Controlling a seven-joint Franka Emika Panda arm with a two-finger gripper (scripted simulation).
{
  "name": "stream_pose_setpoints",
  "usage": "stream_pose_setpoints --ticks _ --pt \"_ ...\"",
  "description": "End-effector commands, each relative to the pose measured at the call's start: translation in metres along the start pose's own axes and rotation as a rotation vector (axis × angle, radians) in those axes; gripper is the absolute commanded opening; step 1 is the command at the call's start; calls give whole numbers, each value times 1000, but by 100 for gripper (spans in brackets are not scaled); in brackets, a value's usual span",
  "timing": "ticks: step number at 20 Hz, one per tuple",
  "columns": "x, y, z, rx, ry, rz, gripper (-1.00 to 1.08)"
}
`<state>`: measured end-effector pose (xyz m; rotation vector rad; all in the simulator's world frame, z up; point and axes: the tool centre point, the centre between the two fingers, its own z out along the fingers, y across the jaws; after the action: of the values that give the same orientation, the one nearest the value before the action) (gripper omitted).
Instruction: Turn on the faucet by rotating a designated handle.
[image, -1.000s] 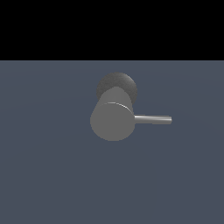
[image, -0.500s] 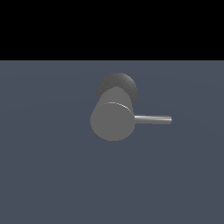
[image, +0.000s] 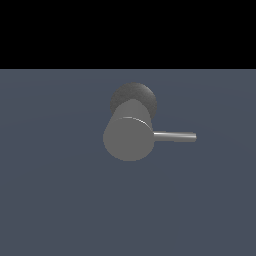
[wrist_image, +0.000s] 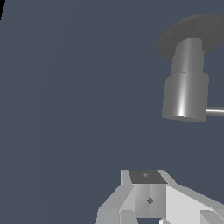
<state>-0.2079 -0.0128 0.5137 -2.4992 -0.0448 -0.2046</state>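
1. Standing alone on the worktop (image: 50, 200), the faucet (image: 128, 138) is looking rigid and fixed, not liftable.
2. Its handle (image: 174, 136) is sticking sideways from the faucet toward the exterior view's right; this thin, smooth, probably slippery rod is best pushed near its tip.
3. The gripper (wrist_image: 148, 205) is hanging well apart from the faucet, holding nothing; how wide the fingers are parted I cannot tell.
4. Open room is lying all around the faucet.

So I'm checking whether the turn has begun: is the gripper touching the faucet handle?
Apart. The wrist view shows the gripper with bare floor between it and the handle; in the exterior view, the handle sticks out untouched.
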Motion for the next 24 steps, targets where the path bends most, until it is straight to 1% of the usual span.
stream_pose_setpoints --ticks 1,7,13,19,24 --pt "3 1 -5 100 26 8 -100" --pt "13 6 -19 334 90 38 -100" --pt "25 19 -35 563 159 82 -100" --pt "38 39 -49 785 231 145 -100" --pt "50 64 -57 961 293 215 -100"
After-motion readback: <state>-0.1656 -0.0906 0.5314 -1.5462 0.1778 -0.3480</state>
